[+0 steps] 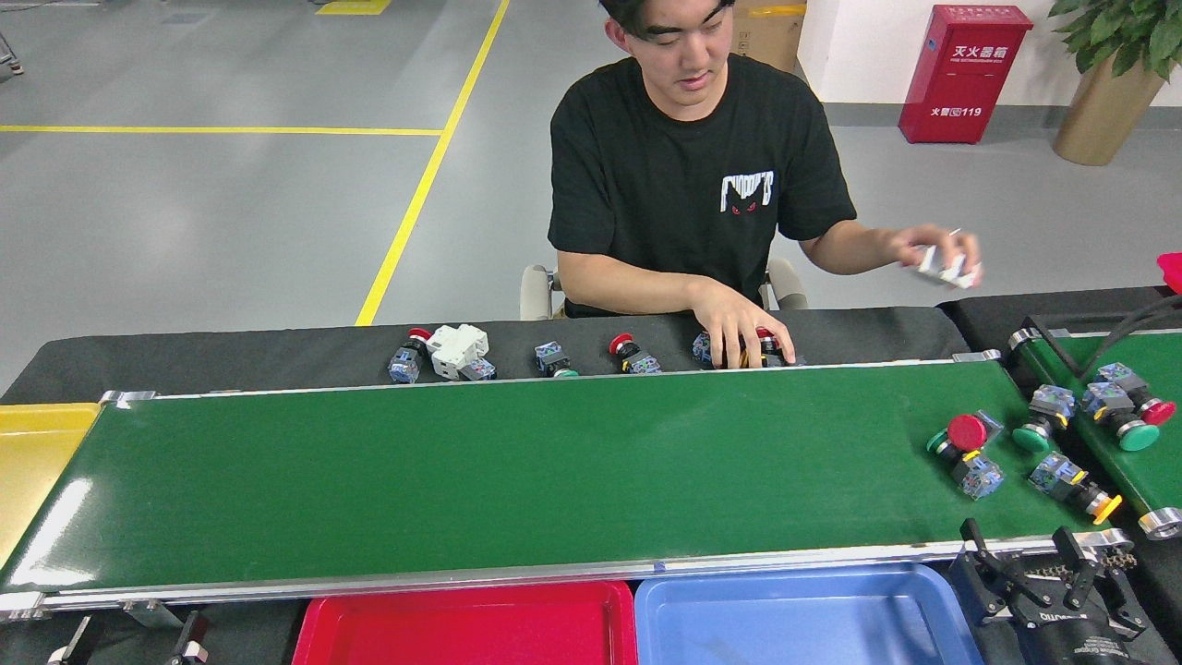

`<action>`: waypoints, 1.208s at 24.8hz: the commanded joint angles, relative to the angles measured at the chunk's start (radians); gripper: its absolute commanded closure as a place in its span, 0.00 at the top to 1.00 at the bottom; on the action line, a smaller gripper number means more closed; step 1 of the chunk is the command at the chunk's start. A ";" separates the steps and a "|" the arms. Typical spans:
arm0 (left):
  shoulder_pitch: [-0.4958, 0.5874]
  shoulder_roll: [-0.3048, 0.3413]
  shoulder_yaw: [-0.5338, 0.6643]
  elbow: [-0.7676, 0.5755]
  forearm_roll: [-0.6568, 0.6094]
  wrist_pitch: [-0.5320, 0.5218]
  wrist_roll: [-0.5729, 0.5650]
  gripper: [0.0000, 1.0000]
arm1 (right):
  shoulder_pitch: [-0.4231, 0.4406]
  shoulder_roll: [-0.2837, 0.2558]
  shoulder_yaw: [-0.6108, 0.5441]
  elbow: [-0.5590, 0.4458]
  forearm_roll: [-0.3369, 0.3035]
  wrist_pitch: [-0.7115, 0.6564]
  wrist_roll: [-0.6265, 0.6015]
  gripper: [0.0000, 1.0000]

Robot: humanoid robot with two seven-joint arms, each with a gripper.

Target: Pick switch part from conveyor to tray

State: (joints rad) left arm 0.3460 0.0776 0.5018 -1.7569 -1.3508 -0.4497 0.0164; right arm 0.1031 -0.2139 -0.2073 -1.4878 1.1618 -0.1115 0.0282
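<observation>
At the near right edge the right gripper (1042,563) stood with black fingers spread and empty; the left gripper (129,642) was barely in view, its state unclear; a square, centred pinch would suit the knobbly switch part (970,457), red-capped, on the glossy conveyor (517,471), beyond the smooth blue tray (794,619).

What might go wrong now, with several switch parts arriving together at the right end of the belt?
1. The red-capped switch and a green-capped one touch on the conveyor, so a grasp may catch both.
2. The yellow-capped switch lies close to the belt's near rail and may be awkward to reach.
3. The right gripper is open at the belt's corner; late closing could miss a part.
</observation>
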 commanded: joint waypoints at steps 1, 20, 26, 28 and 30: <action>-0.015 0.010 0.001 -0.006 -0.004 0.005 -0.003 1.00 | -0.031 -0.010 -0.006 0.003 0.001 0.001 0.012 1.00; -0.061 0.011 -0.045 0.022 -0.005 0.009 -0.010 1.00 | -0.243 0.027 0.192 0.202 0.068 0.102 0.033 0.94; -0.076 0.013 -0.045 0.020 -0.004 0.008 -0.012 1.00 | -0.255 0.014 0.241 0.219 0.138 0.087 0.024 0.30; -0.076 0.013 -0.043 0.020 -0.004 0.008 -0.012 1.00 | -0.253 0.011 0.253 0.213 0.144 0.079 0.022 0.12; -0.073 0.014 -0.043 0.020 -0.005 0.009 -0.012 1.00 | -0.252 0.014 0.255 0.195 0.144 0.055 0.021 0.02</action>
State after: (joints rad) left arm 0.2779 0.0811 0.4553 -1.7262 -1.3554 -0.4416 0.0011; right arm -0.1392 -0.1883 0.0523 -1.2792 1.3030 -0.0440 0.0554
